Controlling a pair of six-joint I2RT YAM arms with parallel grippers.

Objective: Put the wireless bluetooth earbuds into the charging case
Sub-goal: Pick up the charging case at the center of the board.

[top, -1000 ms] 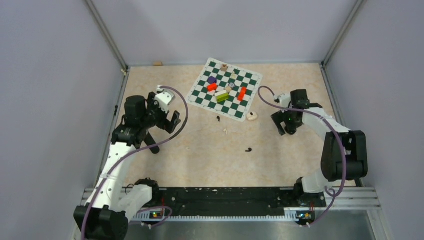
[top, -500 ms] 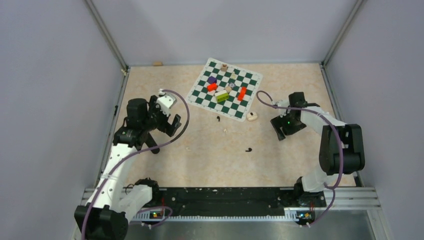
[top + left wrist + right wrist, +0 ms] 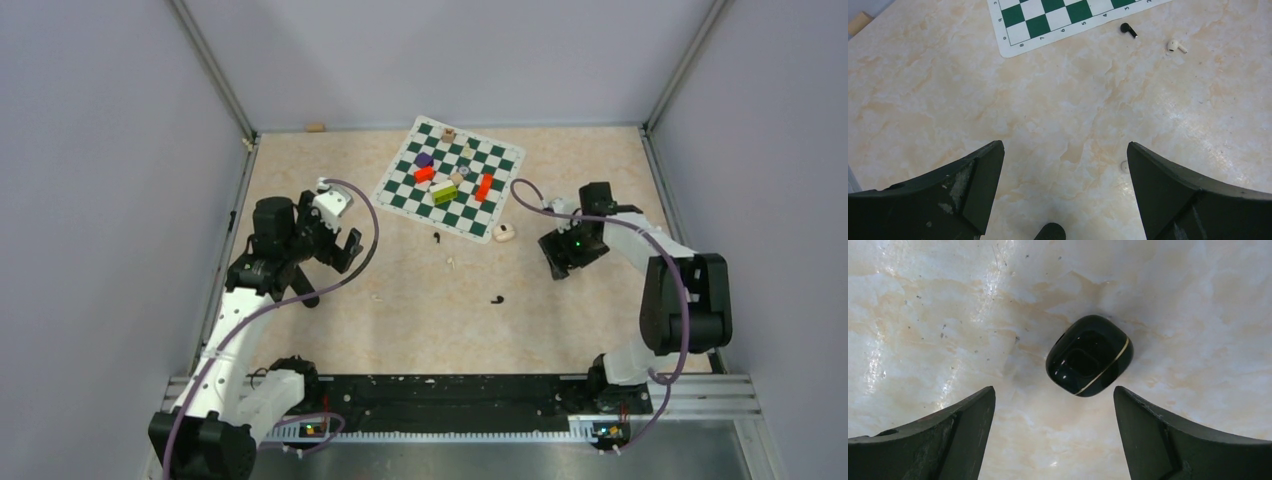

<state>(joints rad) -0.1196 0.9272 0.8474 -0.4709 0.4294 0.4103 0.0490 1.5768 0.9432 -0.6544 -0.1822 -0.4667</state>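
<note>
My right claw (image 3: pixel 557 258) is spread wide over bare table (image 3: pixel 400 320), with open room all round and the chessboard (image 3: pixel 450 175) edge well off to its upper left in the top view. The charging case (image 3: pixel 1090 355) sits in the upper middle of my right wrist view, just past the gap between my fingers, touching neither. My left claw (image 3: pixel 1064 150) is wide too and holds nothing; one black earbud (image 3: pixel 1128 30) lies upper right in my left wrist view, near the board's edge, and the other earbud (image 3: pixel 497 299) lies alone mid-frame in the top view.
</note>
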